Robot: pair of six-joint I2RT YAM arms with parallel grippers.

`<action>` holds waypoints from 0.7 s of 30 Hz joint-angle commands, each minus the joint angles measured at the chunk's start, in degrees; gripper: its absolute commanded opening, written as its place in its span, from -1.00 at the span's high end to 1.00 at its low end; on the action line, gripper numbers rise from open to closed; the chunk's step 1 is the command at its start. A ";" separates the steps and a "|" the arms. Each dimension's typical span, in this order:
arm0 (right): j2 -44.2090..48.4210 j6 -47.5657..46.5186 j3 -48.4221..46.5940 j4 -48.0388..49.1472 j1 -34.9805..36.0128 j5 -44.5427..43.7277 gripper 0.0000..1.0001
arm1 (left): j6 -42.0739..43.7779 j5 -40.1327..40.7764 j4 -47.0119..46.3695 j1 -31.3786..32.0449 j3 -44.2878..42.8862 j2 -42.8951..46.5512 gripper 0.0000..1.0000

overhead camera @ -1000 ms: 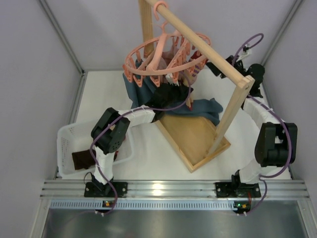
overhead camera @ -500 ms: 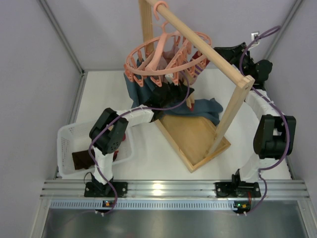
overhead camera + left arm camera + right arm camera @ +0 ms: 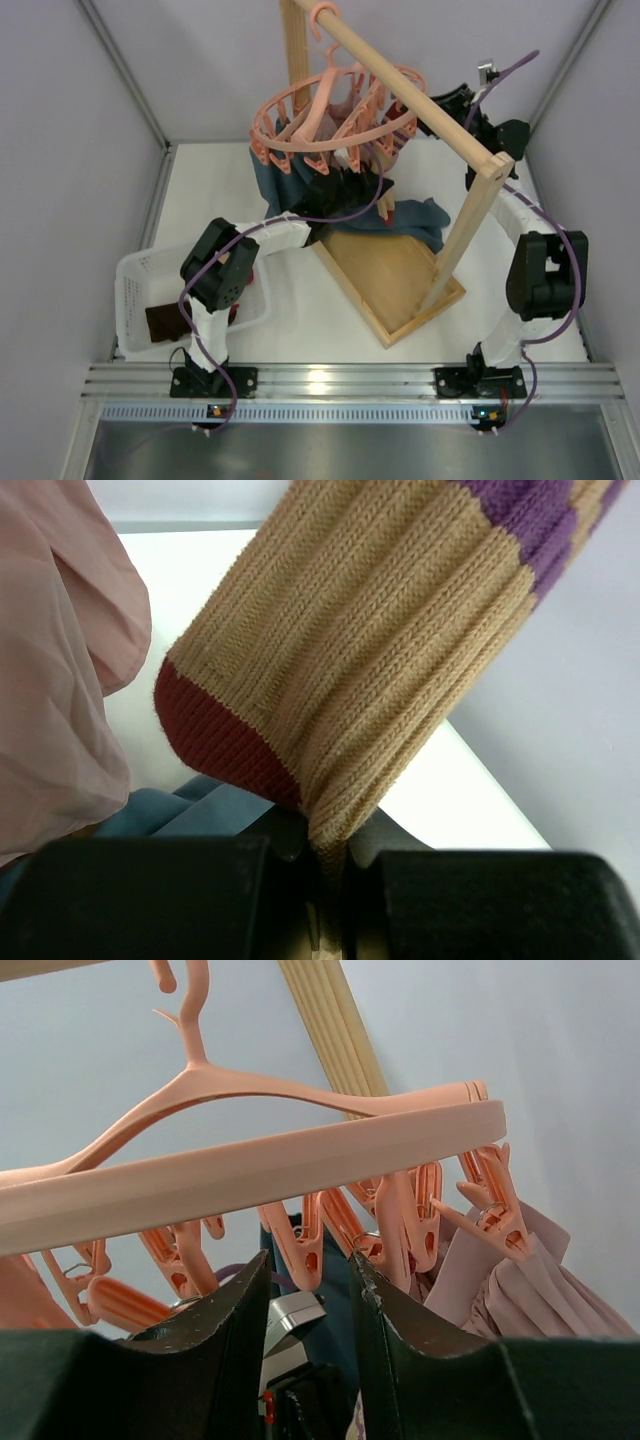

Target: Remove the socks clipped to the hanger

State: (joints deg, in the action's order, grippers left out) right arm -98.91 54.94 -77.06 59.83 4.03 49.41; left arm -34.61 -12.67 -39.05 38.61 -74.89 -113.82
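Sock (image 3: 350, 680) is pinched in shut jaws of left gripper (image 3: 325, 895) under hanger (image 3: 250, 1160), jaws of right gripper (image 3: 305, 1310) are spread at a peg (image 3: 305, 1250); peg likely to be squeezed open next, then sock pulled down.

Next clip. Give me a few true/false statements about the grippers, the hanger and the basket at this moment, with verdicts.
1. The left gripper is shut on a tan sock with purple stripes and a red toe. True.
2. The right gripper is holding a sock. False: its fingers stand apart just below the hanger ring, among the pegs, and grip nothing.
3. The white basket has nothing in it. False: a dark brown sock lies inside.
4. The hanger hangs by its hook from the top bar of the wooden rack. True.
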 commanded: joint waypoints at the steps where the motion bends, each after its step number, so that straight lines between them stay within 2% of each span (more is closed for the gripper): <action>1: 1.18 -5.35 -3.01 -1.82 1.41 0.95 0.31 | -0.55 -1.13 -3.23 -0.29 -1.31 1.06 0.89; 3: 1.62 -7.29 -3.01 -3.57 2.11 0.26 0.30 | -0.63 -1.39 -3.23 -0.29 -1.31 1.06 0.89; 11: 5.22 -23.02 -3.63 -20.44 4.14 -8.08 0.18 | -0.72 -2.36 -3.23 -0.29 -1.13 1.41 0.89; 21: 8.99 -27.34 -0.11 -21.17 4.49 -14.34 0.19 | -0.90 -3.68 -3.23 -0.29 -0.96 1.49 0.89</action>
State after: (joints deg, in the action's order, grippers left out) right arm -93.89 31.20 -77.60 37.85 7.81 38.17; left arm -35.22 -14.83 -39.11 38.52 -74.89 -113.82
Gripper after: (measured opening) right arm 0.405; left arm 0.074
